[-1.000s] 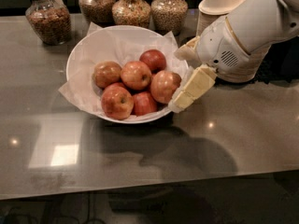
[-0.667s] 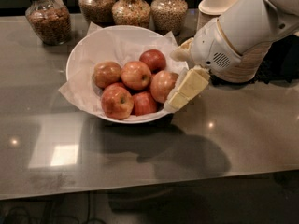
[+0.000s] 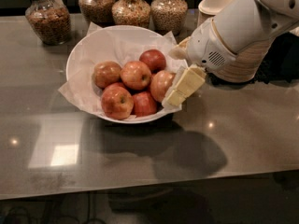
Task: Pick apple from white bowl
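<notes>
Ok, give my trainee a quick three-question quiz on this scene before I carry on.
1. How many apples show in the white bowl?
2. True or false: the gripper hovers over the jars.
3. What lines the bowl? A foil, B white paper, C cloth.
Key: 1 six; 2 false, it is at the bowl's rim beside the apples; 3 B.

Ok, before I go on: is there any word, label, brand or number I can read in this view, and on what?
No readable text anywhere in this view.
Glass jars at the back: no label shows.
White bowl and its paper liner: blank.
Gripper, open at the bowl's right rim: no marking shows.
Arm housing: only a small vent grille, no lettering.
</notes>
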`<state>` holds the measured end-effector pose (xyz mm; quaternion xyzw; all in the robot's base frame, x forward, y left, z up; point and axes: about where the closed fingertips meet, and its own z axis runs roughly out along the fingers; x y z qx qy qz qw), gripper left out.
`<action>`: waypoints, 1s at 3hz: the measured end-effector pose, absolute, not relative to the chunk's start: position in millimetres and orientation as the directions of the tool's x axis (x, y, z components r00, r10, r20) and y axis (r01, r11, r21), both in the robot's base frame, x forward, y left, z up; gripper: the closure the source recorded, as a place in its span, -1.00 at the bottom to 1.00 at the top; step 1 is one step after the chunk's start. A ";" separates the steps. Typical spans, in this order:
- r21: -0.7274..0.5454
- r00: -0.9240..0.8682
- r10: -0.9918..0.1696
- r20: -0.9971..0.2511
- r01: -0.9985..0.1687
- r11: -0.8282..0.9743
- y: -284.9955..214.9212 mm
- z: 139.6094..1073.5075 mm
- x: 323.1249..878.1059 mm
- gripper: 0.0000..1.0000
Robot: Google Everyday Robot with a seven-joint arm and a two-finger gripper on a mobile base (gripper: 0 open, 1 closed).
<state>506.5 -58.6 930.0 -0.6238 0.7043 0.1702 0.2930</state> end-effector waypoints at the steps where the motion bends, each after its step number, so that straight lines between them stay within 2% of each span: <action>1: -0.113 -0.057 -0.771 -0.634 -0.980 0.165 -58.5 925.8 511.5 -0.68; 3: -0.070 -0.084 -0.771 -0.632 -0.984 0.164 -57.6 907.3 516.2 -0.64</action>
